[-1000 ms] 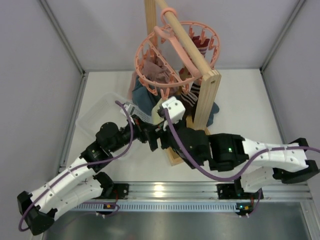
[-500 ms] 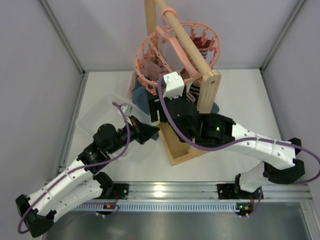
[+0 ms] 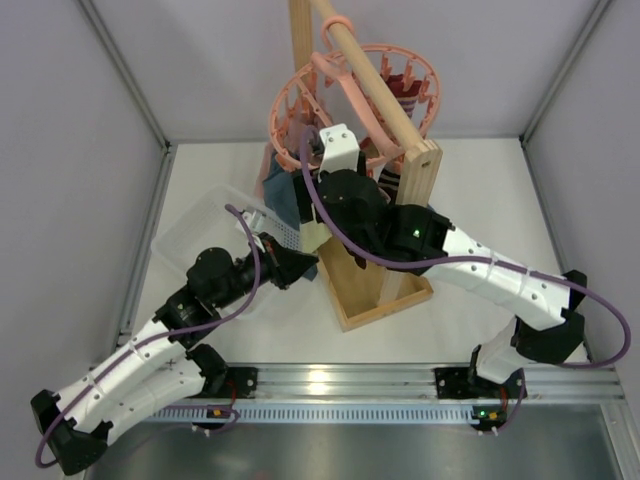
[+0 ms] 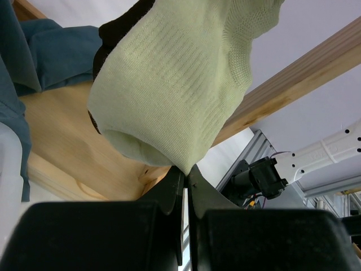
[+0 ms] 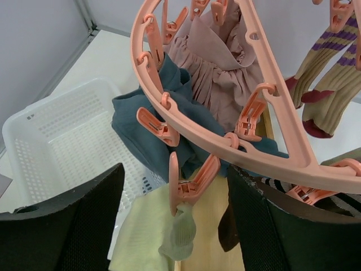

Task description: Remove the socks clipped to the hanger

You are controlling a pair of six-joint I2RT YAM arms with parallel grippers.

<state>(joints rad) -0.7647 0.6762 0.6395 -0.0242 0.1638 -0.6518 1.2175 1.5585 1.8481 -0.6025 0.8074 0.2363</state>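
Sock (image 4: pixel 175 84), pale cream: top clipped in a peg (image 5: pixel 183 186) on the hanger (image 5: pixel 271 141). Its lower edge is pinched by the left hand (image 4: pixel 185 175), presumably to keep it taut. Right hand (image 5: pixel 172 217): fingers spread either side of that peg, likely to free it. Basket (image 5: pixel 34 130) below.

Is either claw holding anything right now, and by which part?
Left claw pinches the pale sock by its lowest hanging edge. Right claw is open around a clip peg, holding nothing.
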